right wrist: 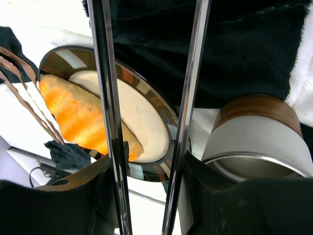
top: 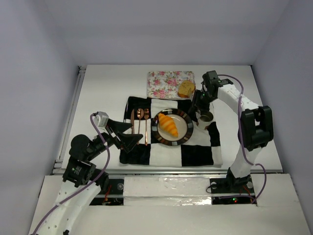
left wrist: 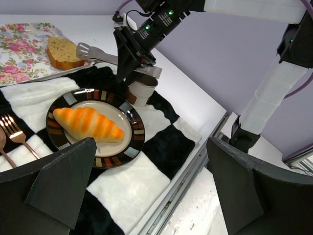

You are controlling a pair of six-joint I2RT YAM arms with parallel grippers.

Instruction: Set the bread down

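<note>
The bread is two pieces. An orange-yellow croissant (top: 167,125) (left wrist: 88,124) (right wrist: 73,115) lies on the striped-rim plate (top: 188,132) (left wrist: 137,129) (right wrist: 156,105). A golden-brown toasted slice (top: 186,88) (left wrist: 62,53) rests on the right edge of the floral tray (top: 164,83). My right gripper (top: 199,103) (right wrist: 150,156) is shut on metal tongs (right wrist: 105,98) (left wrist: 98,53), hovering between the slice and the plate; the tongs' arms stand apart with nothing between them. My left gripper (top: 128,134) (left wrist: 150,147) is open and empty, left of the plate.
A black-and-white checked cloth (top: 195,154) lies under the plate. Copper cutlery (top: 139,122) lies left of the plate. A cup (top: 205,117) (left wrist: 142,88) (right wrist: 259,132) stands just right of the plate, under my right gripper. The table's metal front rail (left wrist: 195,166) runs near the cloth.
</note>
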